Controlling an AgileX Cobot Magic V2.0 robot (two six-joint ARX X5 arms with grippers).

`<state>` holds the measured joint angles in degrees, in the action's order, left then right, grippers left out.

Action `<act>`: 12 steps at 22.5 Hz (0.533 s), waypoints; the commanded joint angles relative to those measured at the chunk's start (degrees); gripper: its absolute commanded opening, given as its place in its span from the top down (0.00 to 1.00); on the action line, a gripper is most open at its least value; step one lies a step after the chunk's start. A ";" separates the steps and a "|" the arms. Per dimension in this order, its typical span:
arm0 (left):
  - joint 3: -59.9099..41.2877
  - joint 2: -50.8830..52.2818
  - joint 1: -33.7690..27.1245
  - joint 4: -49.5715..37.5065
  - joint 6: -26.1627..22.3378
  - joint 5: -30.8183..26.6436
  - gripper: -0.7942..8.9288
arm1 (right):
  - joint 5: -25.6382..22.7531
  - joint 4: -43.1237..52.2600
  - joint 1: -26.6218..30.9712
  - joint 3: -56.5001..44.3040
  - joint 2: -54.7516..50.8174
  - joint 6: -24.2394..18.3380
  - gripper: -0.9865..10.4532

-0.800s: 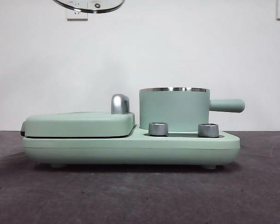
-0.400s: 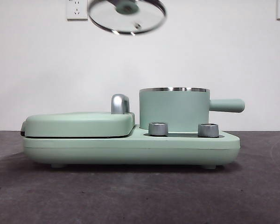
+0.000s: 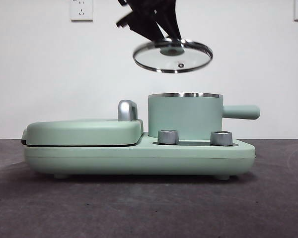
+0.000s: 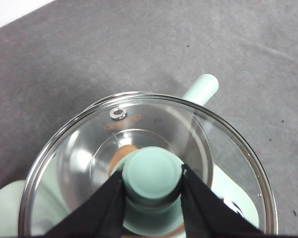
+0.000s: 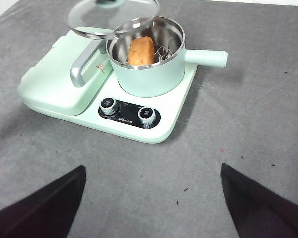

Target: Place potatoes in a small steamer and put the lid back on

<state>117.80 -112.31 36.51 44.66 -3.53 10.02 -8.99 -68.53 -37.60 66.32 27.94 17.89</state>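
Above the small steamer point(image 3: 185, 116), clear of its steel rim and slightly toward the grill plate point(image 3: 83, 132), the lid point(image 3: 172, 55) hangs tilted. The left gripper point(image 4: 152, 182) pinches the lid's mint-green knob point(image 4: 153, 171) between both jaws. The right gripper point(image 5: 151, 198) waits apart from the steamer, jaws spread wide, holding nothing. The front view hides the steamer's interior; the right wrist view shows one potato point(image 5: 141, 50) lying inside on a steel rack. The steamer sits on the appliance base point(image 3: 139, 156), behind two control dials point(image 5: 127, 109).
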 commanded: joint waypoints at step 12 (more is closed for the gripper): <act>1.68 -7.76 2.23 -8.31 0.39 -3.45 0.91 | -0.11 1.01 -0.50 0.46 0.33 0.55 0.54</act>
<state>117.80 -118.89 38.17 37.85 -3.40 6.48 -8.99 -68.14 -37.60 66.32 27.94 17.91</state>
